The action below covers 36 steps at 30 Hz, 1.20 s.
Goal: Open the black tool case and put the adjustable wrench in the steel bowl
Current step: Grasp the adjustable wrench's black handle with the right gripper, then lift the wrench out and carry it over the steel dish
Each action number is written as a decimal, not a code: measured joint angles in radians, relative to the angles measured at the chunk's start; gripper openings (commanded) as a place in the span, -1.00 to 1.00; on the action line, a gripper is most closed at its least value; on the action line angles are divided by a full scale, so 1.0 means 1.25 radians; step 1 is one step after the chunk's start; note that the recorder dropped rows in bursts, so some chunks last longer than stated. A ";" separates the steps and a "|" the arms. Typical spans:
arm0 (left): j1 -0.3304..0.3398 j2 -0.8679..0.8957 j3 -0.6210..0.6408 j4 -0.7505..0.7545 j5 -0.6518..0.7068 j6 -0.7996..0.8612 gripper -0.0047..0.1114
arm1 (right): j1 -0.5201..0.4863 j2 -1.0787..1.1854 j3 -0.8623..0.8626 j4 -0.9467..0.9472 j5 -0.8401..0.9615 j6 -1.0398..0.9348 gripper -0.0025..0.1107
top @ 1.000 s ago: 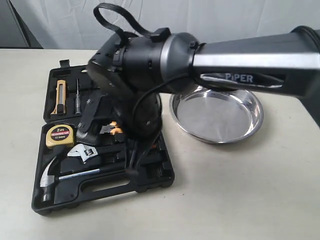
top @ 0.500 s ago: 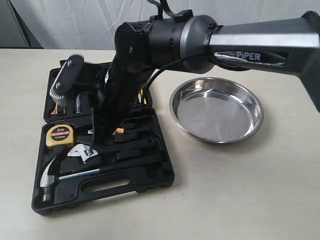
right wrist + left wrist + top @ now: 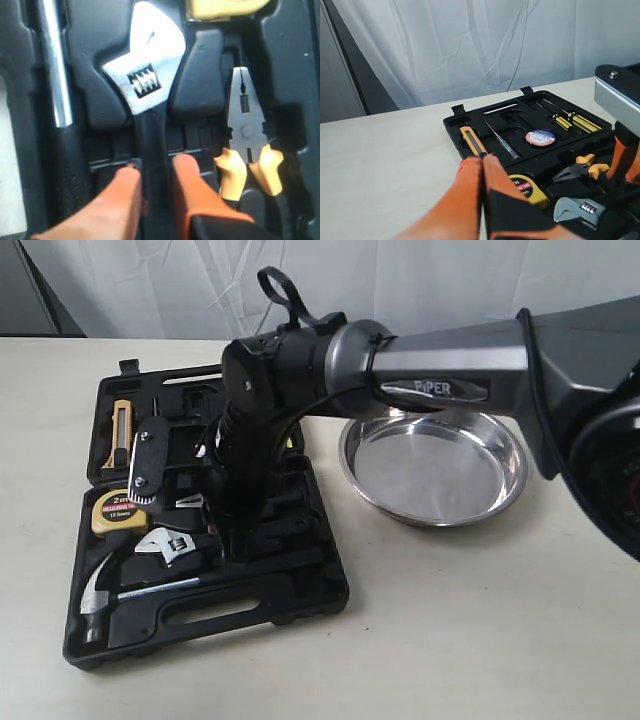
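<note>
Already the rectangular black moulded plastic tool case (image 3: 200, 610) lies open on the pale bench (image 3: 450, 640). The small adjustable wrench with silver head and straight black handle (image 3: 145, 75) sits in its moulded slot. It lies between the silver shaft of the claw hammer (image 3: 50, 65) and the orange-handled pliers (image 3: 245, 130).

The right gripper (image 3: 156, 169) has reached across the middle and is coming down over the case, its orange jaws set narrow, one above each side of the wrench's handle. The handle's long axis runs straight out from between them towards the head. Whether the pads press on the handle I cannot tell. The left gripper (image 3: 482, 160) is held up clear of the case with its jaws together on nothing, so the right arm is much the nearer.

Room is tight: slot walls flank the handle and the pliers are just beside it, so I judge a straight lift is needed. The shallow round shiny steel bowl (image 3: 432, 465) stands just beside the case on the right arm's side, with nothing between.
</note>
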 measured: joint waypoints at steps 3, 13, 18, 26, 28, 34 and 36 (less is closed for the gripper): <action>0.000 0.000 0.000 0.000 0.000 0.000 -0.91 | 0.003 0.015 0.000 -0.007 -0.014 -0.002 -0.12; 0.000 0.000 0.000 0.000 0.000 0.000 -0.91 | 0.005 0.057 -0.007 -0.011 -0.038 -0.005 -0.12; 0.000 0.000 0.000 0.000 0.000 0.000 -0.91 | 0.007 0.074 -0.012 -0.007 -0.046 -0.010 -0.13; 0.000 0.000 0.000 0.000 0.000 0.000 -0.91 | 0.010 0.075 -0.014 -0.004 -0.032 -0.021 -0.96; 0.000 0.000 0.000 0.000 0.000 0.000 -0.91 | 0.010 0.075 -0.016 -0.004 -0.031 -0.021 -0.96; 0.000 0.000 0.000 0.000 0.000 0.000 -0.91 | 0.010 0.069 -0.014 0.020 -0.030 -0.022 -0.96; 0.000 0.000 0.000 0.000 0.000 0.000 -0.91 | 0.009 0.059 -0.009 0.031 -0.027 -0.022 -0.97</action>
